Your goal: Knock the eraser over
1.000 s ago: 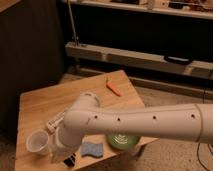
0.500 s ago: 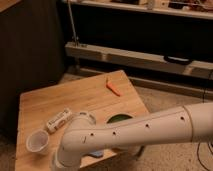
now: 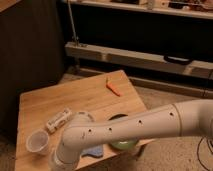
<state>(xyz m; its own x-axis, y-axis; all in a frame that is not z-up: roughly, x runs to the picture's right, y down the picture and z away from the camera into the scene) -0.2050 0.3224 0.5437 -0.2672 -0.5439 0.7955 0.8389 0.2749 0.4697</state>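
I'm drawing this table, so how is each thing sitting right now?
white bottle: lying on its side.
cup: standing upright.
orange stick: lying flat.
green bowl: upright, partly behind the arm.
blue sponge: flat, partly behind the arm.
eraser: hidden, cannot tell.
gripper: shut, at the table front edge near the cup.

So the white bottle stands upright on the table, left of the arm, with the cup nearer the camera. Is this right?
Not quite. In the camera view the bottle lies on its side on the table, left of the arm; the cup is nearer the camera. The gripper is hidden under the arm's end, at the near left edge.
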